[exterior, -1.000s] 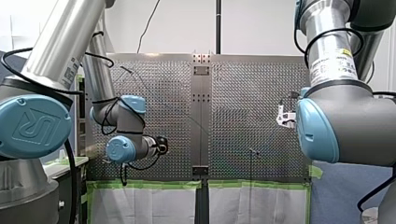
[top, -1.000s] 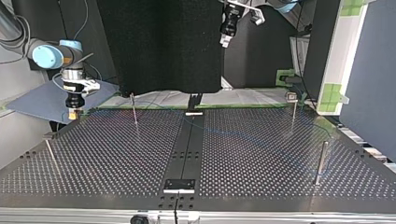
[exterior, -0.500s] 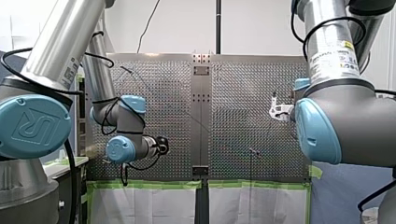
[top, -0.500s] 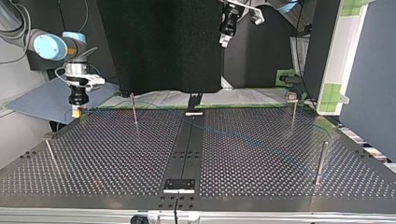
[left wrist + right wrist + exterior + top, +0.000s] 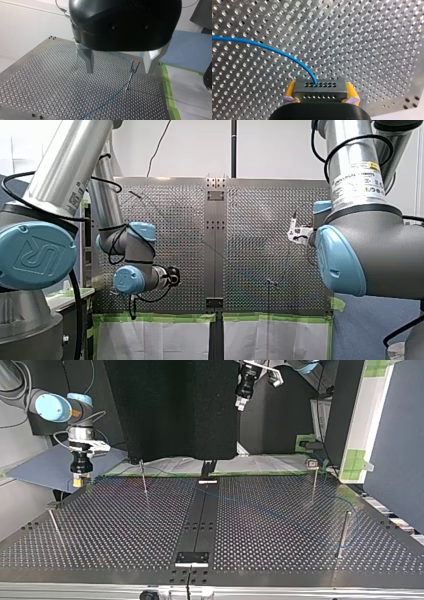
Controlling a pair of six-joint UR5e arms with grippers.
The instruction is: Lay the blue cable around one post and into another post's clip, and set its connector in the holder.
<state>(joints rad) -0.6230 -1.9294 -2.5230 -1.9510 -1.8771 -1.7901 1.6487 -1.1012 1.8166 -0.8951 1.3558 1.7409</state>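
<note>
Both right jaws clamp the connector [image 5: 319, 91], blue cable [image 5: 262, 45] arching ahead.

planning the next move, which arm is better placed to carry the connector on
Right. My right gripper is shut on the connector, yellow pads at both its sides, with the cable running out of it. My left gripper hangs open and empty above the table.

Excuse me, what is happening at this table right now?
My right gripper is shut on the metal connector at the end of the blue cable, close to the edge of the perforated table. My left gripper hangs open and empty, high over the table. The cable runs past a thin post ahead of its fingers.
</note>
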